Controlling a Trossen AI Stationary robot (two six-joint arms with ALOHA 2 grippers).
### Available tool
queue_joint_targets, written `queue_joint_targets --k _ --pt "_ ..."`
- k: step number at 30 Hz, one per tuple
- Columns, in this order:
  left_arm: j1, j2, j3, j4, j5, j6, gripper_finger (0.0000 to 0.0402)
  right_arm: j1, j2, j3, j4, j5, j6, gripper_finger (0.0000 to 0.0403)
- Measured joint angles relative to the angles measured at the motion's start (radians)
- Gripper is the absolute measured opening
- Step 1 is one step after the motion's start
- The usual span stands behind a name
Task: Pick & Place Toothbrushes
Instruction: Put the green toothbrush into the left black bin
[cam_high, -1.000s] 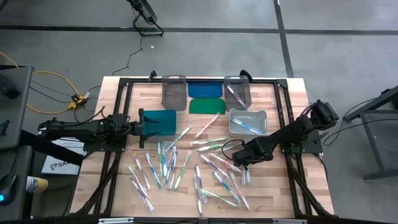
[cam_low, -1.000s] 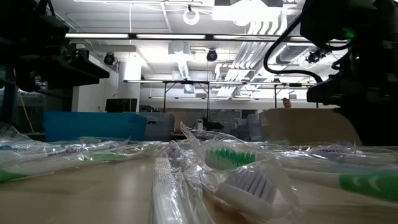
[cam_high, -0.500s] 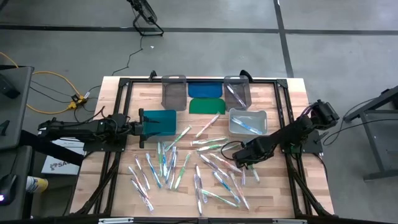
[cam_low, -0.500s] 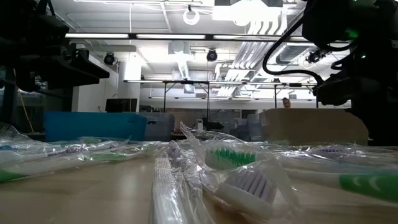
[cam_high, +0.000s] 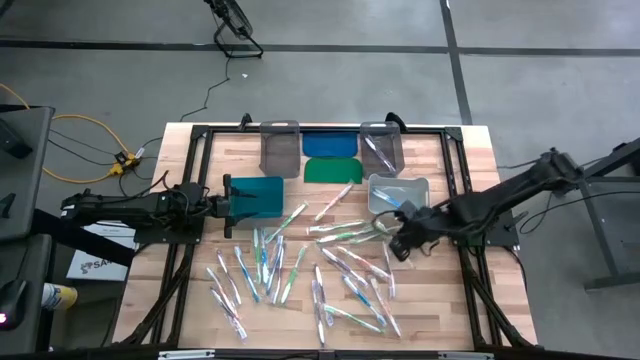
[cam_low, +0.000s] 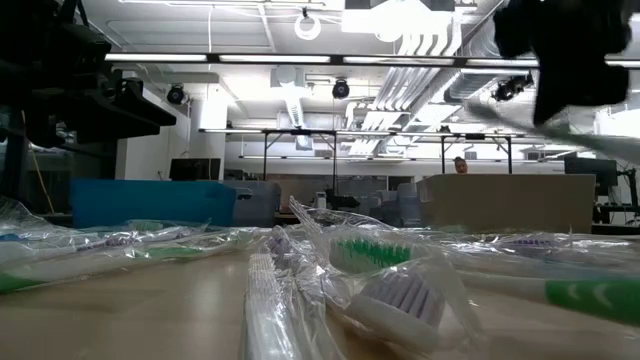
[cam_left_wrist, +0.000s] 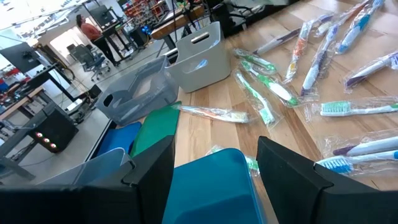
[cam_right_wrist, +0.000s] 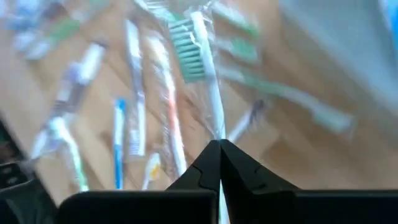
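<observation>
Many wrapped toothbrushes (cam_high: 300, 265) lie scattered flat on the wooden table (cam_high: 190, 300). My right gripper (cam_high: 398, 243) hangs above the pile's right side, near the grey bin (cam_high: 398, 195), and is shut on a green-bristled toothbrush (cam_right_wrist: 199, 50) in a clear wrapper. In the low view that gripper (cam_low: 560, 40) is high at the right, with the blurred wrapper (cam_low: 600, 135) below it. My left gripper (cam_high: 228, 195) stays open at the table's left, its fingers (cam_left_wrist: 149, 174) above the teal bin's (cam_left_wrist: 211, 186) near end; whether they touch it, I cannot tell. My right gripper pinches the wrapped toothbrush's handle (cam_right_wrist: 216, 127) between its two shut fingers, partway along its length. The fingers slant steeply down from above. The bristle head (cam_right_wrist: 186, 56) points away past the fingertips, and the toothbrush is lifted clear of the table.
Two clear bins (cam_high: 280, 148) (cam_high: 381, 148) stand at the far edge with a blue lid (cam_high: 330, 145) and a green lid (cam_high: 330, 170) between them. The grey bin holds one toothbrush. Black frame rails (cam_high: 462, 200) run along the table's sides.
My right gripper has shut on a toothbrush in the pile, then risen quickly and drawn back slightly toward the table's far side, rolling as it rose. The toothbrush has come up clear of the table with it.
</observation>
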Motion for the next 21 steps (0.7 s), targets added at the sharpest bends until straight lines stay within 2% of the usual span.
queue_joint_targets --k 4,10,21 --pt "0.0 0.0 0.0 0.0 0.0 0.0 0.0219 -0.039 -0.112 0.019 -0.008 0.075 -0.171 0.0001" --pt "0.0 0.0 0.0 0.0 0.0 0.0 0.0219 -0.183 -0.205 0.037 -0.04 0.077 -0.438 0.0001" --pt "0.0 0.0 0.0 0.0 0.0 0.0 0.0219 -0.619 -0.166 0.126 -0.075 -0.152 -0.922 0.0002"
